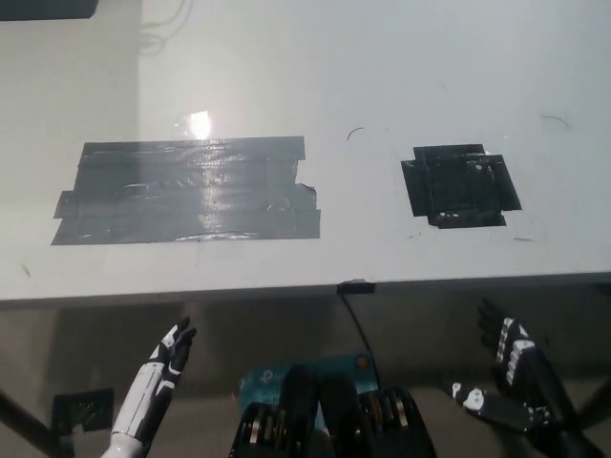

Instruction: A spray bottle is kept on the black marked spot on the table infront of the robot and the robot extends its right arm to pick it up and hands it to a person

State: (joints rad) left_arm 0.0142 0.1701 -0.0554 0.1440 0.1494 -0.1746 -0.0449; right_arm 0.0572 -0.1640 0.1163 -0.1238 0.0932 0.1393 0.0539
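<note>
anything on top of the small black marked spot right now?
Nothing stands on the small black marked spot; its whole taped surface shows bare, no spray bottle in view. The right hand hangs open below the table edge, the left hand open at lower left.

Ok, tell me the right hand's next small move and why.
Probably none but waiting: no spray bottle shows on the small black tape square or anywhere on the white table. The right hand hangs open below the table edge, as does the left hand.
</note>
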